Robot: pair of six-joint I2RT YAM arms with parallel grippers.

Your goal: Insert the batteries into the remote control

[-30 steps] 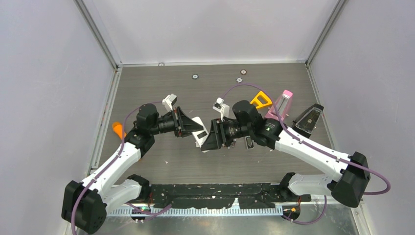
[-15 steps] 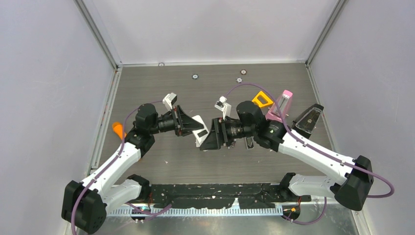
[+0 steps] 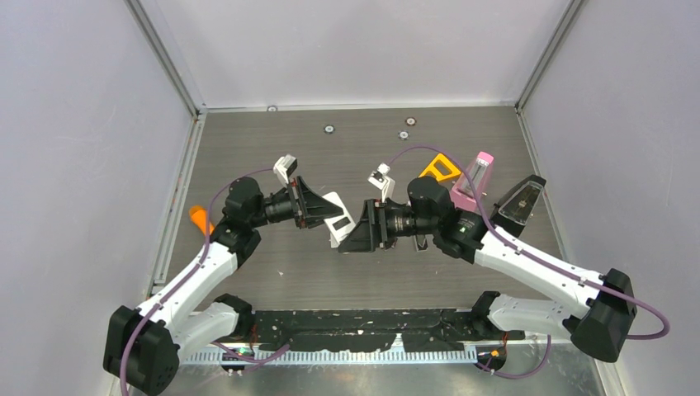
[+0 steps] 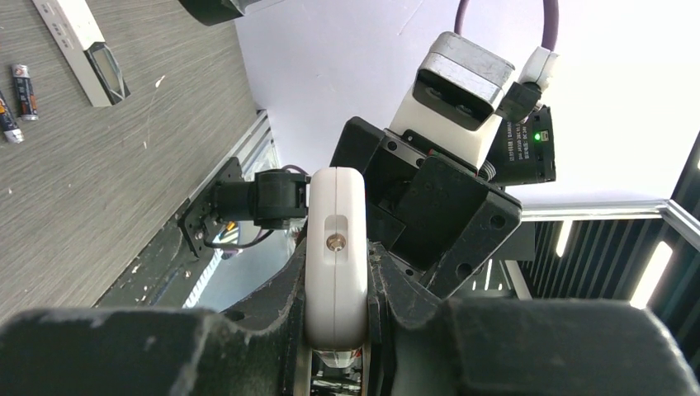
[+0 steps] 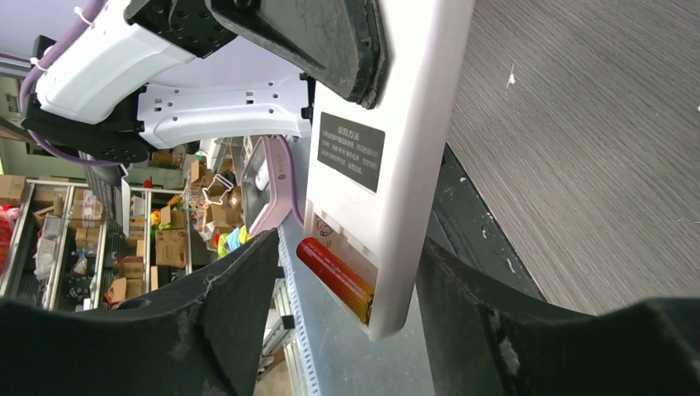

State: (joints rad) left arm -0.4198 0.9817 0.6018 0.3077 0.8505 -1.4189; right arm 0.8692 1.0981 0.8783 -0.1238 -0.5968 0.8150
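Observation:
The white remote control (image 3: 341, 224) is held off the table, my left gripper (image 3: 333, 213) shut on its sides. In the left wrist view the remote control (image 4: 336, 206) stands edge-on, squeezed in the left gripper (image 4: 337, 285). My right gripper (image 5: 348, 247) is open, its fingers (image 5: 223, 305) straddling the remote's (image 5: 404, 124) lower end without touching it. One orange-red battery (image 5: 334, 276) lies in the open compartment there. Two more batteries (image 4: 27, 91) lie on the table in the left wrist view.
A second slim remote (image 4: 82, 41) lies on the table beside the loose batteries. An orange cone-ended stick (image 3: 199, 219) sits at the left edge. A yellow piece (image 3: 440, 169), a pink-topped item (image 3: 472, 177) and a black wedge-shaped object (image 3: 520, 202) stand at the right.
The right gripper's jaws have spread wider around the remote's end, and the right arm's elbow has swung right. The left gripper and the remote have risen slightly.

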